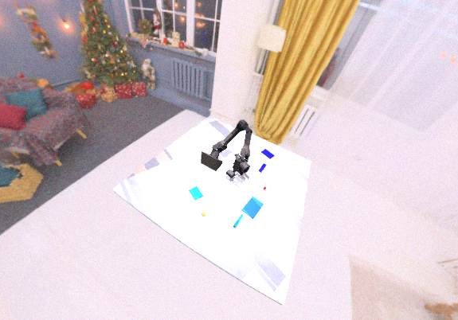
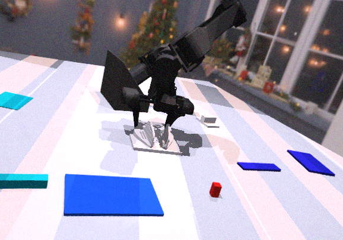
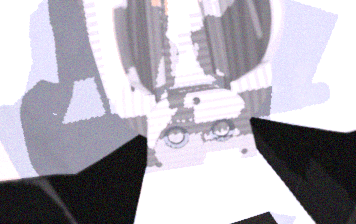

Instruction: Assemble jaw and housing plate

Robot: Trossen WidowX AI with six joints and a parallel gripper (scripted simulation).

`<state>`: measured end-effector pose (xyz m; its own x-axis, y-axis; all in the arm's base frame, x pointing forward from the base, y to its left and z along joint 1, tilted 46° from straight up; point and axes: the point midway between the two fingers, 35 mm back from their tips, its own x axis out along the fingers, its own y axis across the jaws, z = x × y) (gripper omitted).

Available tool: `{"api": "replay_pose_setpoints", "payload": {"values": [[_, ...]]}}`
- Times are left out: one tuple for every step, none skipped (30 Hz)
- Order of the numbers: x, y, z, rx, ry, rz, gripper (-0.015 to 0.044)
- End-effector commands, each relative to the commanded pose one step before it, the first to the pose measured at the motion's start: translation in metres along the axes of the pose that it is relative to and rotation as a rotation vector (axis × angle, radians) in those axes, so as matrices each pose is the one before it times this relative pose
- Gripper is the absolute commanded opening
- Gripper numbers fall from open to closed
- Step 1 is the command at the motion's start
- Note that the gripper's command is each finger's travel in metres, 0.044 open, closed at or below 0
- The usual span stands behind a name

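Observation:
The white ribbed base (image 2: pixel 158 150) (image 3: pixel 257 80) lies on the table under my gripper. Two pale jaws, left (image 2: pixel 149 134) (image 3: pixel 142 45) and right (image 2: pixel 166 140) (image 3: pixel 240 40), stand on it, side by side with a gap between their upper parts. My gripper (image 2: pixel 151 126) (image 3: pixel 195 129) reaches down, shut on the pale housing plate (image 3: pixel 185 154) by its two side edges. The plate lies over the near ends of the jaws. Two round holes with bright round ends in or under them show in the wrist view. Whether the teeth mesh, and whether the plate is fully down, cannot be told.
A small white block (image 2: pixel 209 119) on a flat piece stands behind the base. A blue panel (image 1: pixel 252 207) (image 2: pixel 111 195), a teal bar (image 1: pixel 238 220) (image 2: pixel 12 181), a cyan sheet (image 1: pixel 196 193) (image 2: pixel 9 100), a red block (image 1: pixel 264 188) (image 2: pixel 215 190) and two dark-blue pieces lie around.

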<state>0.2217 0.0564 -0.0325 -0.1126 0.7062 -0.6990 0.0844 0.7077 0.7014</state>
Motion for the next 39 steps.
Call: {"api": "replay_pose_setpoints", "payload": {"values": [[0.00045,-0.00022,-0.00032,0.0037,0.00038,0.00031,0.0351],[0.00000,0.00000,0.00000,0.0000,0.00000,0.00000,0.0351],[0.00000,0.00000,0.00000,0.0000,0.00000,0.00000,0.0351],[0.00000,0.00000,0.00000,0.0000,0.00000,0.00000,0.0351],[0.00000,0.00000,0.00000,0.0000,0.00000,0.00000,0.0351],[0.00000,0.00000,0.00000,0.0000,0.00000,0.00000,0.0351],[0.00000,0.00000,0.00000,0.0000,0.00000,0.00000,0.0351],[0.00000,0.00000,0.00000,0.0000,0.00000,0.00000,0.0351],[0.00000,0.00000,0.00000,0.0000,0.00000,0.00000,0.0351],[0.00000,0.00000,0.00000,0.0000,0.00000,0.00000,0.0351],[0.00000,0.00000,0.00000,0.0000,0.00000,0.00000,0.0351],[0.00000,0.00000,0.00000,0.0000,0.00000,0.00000,0.0351],[0.00000,0.00000,0.00000,0.0000,0.00000,0.00000,0.0351],[0.00000,0.00000,0.00000,0.0000,0.00000,0.00000,0.0351],[0.00000,0.00000,0.00000,0.0000,0.00000,0.00000,0.0351],[0.00000,0.00000,0.00000,0.0000,0.00000,0.00000,0.0351],[0.00000,0.00000,0.00000,0.0000,0.00000,0.00000,0.0351],[0.00000,0.00000,0.00000,0.0000,0.00000,0.00000,0.0351],[0.00000,0.00000,0.00000,0.0000,0.00000,0.00000,0.0351],[0.00000,0.00000,0.00000,0.0000,0.00000,0.00000,0.0351],[0.00000,0.00000,0.00000,0.0000,0.00000,0.00000,0.0351],[0.00000,0.00000,0.00000,0.0000,0.00000,0.00000,0.0351],[0.00000,0.00000,0.00000,0.0000,0.00000,0.00000,0.0351],[0.00000,0.00000,0.00000,0.0000,0.00000,0.00000,0.0351],[0.00000,0.00000,0.00000,0.0000,0.00000,0.00000,0.0351],[0.00000,0.00000,0.00000,0.0000,0.00000,0.00000,0.0351],[0.00000,0.00000,0.00000,0.0000,0.00000,0.00000,0.0351],[0.00000,0.00000,0.00000,0.0000,0.00000,0.00000,0.0351],[0.00000,0.00000,0.00000,0.0000,0.00000,0.00000,0.0351],[0.00000,0.00000,0.00000,0.0000,0.00000,0.00000,0.0351],[0.00000,0.00000,0.00000,0.0000,0.00000,0.00000,0.0351],[0.00000,0.00000,0.00000,0.0000,0.00000,0.00000,0.0351],[0.00000,0.00000,0.00000,0.0000,0.00000,0.00000,0.0351],[0.00000,0.00000,0.00000,0.0000,0.00000,0.00000,0.0351],[0.00000,0.00000,0.00000,0.0000,0.00000,0.00000,0.0351],[0.00000,0.00000,0.00000,0.0000,0.00000,0.00000,0.0351],[0.00000,0.00000,0.00000,0.0000,0.00000,0.00000,0.0351],[0.00000,0.00000,0.00000,0.0000,0.00000,0.00000,0.0351],[0.00000,0.00000,0.00000,0.0000,0.00000,0.00000,0.0351]]}}
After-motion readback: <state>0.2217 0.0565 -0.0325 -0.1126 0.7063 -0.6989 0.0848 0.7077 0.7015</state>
